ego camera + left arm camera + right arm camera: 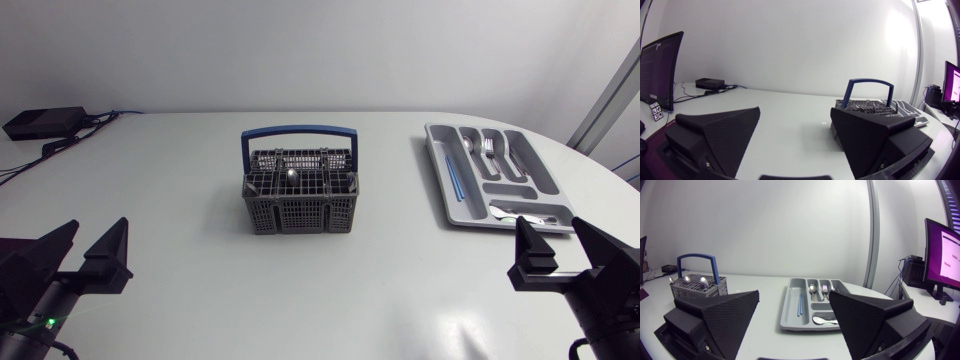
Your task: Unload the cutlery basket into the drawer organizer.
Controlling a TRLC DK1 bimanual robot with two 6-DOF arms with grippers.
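Note:
A grey cutlery basket (298, 195) with a blue handle (298, 133) stands upright mid-table; a spoon bowl (291, 175) shows in it. The grey drawer organizer (436, 178) lies at the right and holds spoons, forks and a blue straw-like piece. My left gripper (88, 247) is open near the front left edge, far from the basket. My right gripper (565, 243) is open at the front right, just in front of the organizer. The left wrist view has the basket (867, 105) ahead past one finger. In the right wrist view the organizer (790, 311) lies ahead and the basket (695, 286) further off.
A black box (42, 122) with cables sits at the far left corner of the table. The white tabletop (180, 260) stretches between the grippers and the basket.

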